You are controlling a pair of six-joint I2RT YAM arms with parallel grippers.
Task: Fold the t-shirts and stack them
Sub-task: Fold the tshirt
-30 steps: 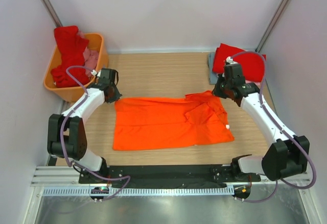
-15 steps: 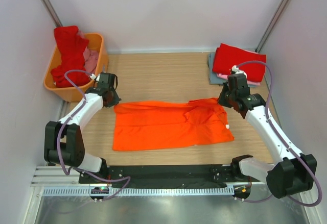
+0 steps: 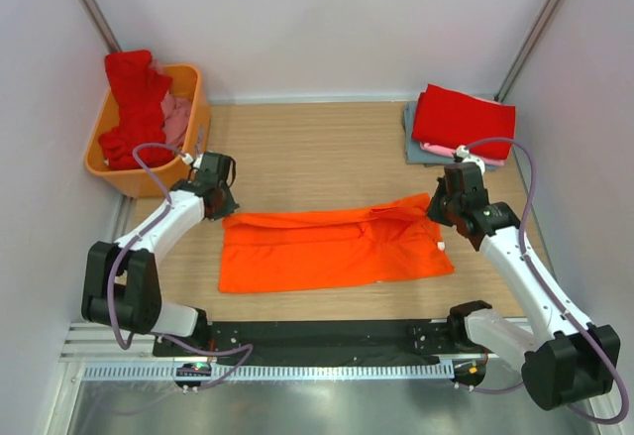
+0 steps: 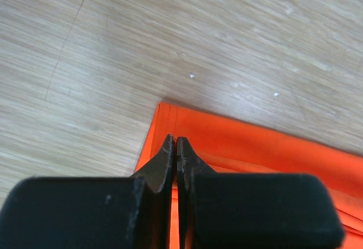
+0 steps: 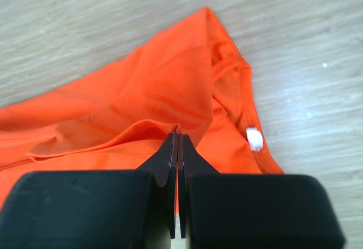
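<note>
Across the middle of the desk (image 3: 317, 148) lies the orange shirt (image 3: 327, 252), its far edge folded over toward the near edge. The left end effector (image 3: 225, 207) is clamped tight on the shirt's far left corner, and the right end effector (image 3: 437, 207) pinches the far right fold. A folded stack (image 3: 461, 120), red on top, sits at the far right corner. A basket (image 3: 198, 86) with a red shirt (image 3: 134, 98) sits far left.
</note>
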